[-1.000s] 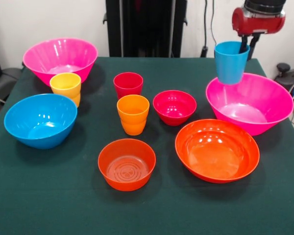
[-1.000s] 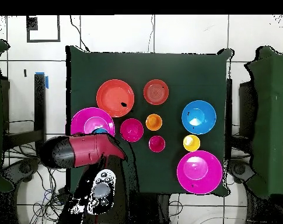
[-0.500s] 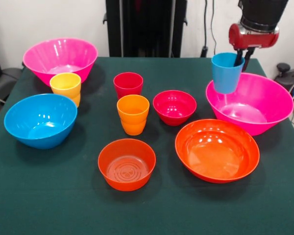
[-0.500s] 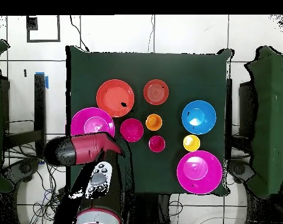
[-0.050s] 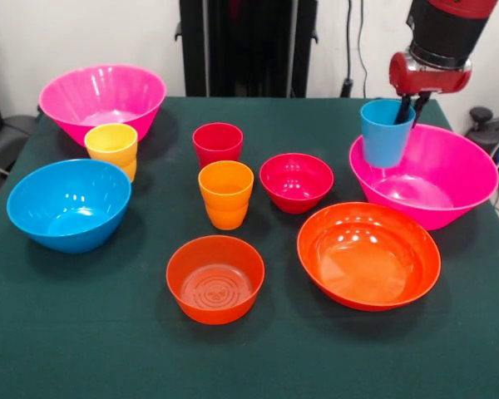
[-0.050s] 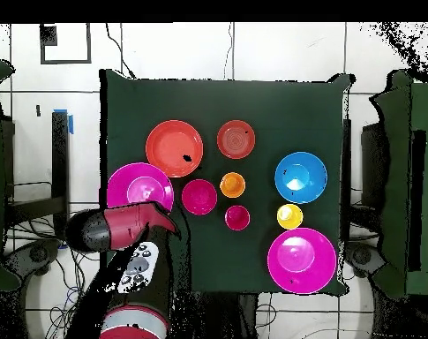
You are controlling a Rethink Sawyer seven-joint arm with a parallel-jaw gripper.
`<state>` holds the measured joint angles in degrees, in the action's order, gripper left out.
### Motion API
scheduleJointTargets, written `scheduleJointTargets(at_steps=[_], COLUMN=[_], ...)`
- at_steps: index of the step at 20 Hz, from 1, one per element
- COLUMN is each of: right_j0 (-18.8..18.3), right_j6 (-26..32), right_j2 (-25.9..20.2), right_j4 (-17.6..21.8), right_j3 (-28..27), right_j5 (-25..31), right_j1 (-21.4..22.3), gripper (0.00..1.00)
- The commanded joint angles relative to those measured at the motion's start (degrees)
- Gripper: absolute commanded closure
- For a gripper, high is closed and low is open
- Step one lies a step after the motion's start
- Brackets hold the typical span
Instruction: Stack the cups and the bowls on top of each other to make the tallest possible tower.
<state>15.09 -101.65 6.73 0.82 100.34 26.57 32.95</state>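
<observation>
Right now the fingers [image 5: 409, 110] pinch the rim of the blue cup [image 5: 385, 133], one finger inside it and one outside. The cup hangs upright over the back rim of a big pink bowl [image 5: 432, 179], which sits by the desk's [image 5: 258, 357] right edge near the far corner. I cannot tell if the cup touches the bowl.

The other big pink bowl [image 5: 102, 98] sits at the far left corner. The yellow cup [image 5: 112, 148] stands just beside it, and the blue bowl [image 5: 69, 204] is near the left edge. In the middle stand the red cup [image 5: 218, 144] and orange cup [image 5: 225, 194], close together, with the small crimson bowl [image 5: 296, 181] beside them. The small orange bowl [image 5: 215, 278] and the wide orange bowl [image 5: 368, 254] sit nearer the front. The front strip of the desk is bare green cloth. All the cups and bowls are round, smooth and shiny.
</observation>
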Motion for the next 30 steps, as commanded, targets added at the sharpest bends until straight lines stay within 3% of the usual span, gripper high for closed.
scheduleJointTargets(at_steps=[1,7,14,30], right_j0=[1.84,3.38,4.19,6.48], right_j6=[-11.93,-13.09,-14.44,-15.71], right_j2=[-1.94,-0.52,-0.13,1.27], right_j4=[-2.49,-2.47,-2.45,-4.77], right_j3=[-5.12,-8.05,-9.46,-12.7], right_j5=[-2.29,1.5,-0.27,2.94], right_j1=[-3.18,-3.7,-5.78,-7.4], gripper=[1.0,1.0,1.0,1.0])
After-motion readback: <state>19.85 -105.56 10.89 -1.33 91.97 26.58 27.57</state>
